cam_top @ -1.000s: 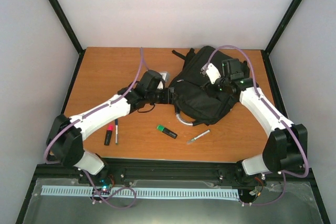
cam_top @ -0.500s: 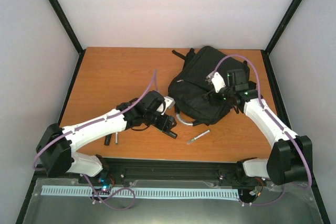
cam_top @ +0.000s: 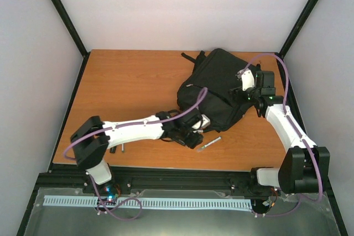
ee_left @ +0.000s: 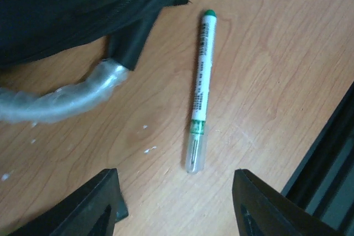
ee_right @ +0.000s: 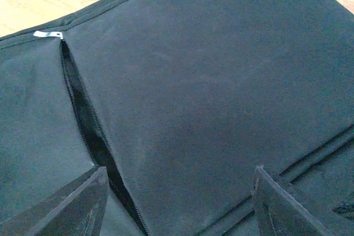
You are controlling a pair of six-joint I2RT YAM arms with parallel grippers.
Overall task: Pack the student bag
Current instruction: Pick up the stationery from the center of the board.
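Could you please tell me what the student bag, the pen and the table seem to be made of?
Student bag: matte black woven fabric, fine weave visible. Pen: probably glossy white plastic with a clear cap. Table: wood or wood-look laminate, grain showing.

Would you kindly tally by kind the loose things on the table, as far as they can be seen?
Black backpack: 1
White pen with a green cap: 1
Dark marker end, half hidden under the left arm: 1
Thin pen end beside it: 1
Another dark marker end, by the left gripper's finger: 1
Total: 5
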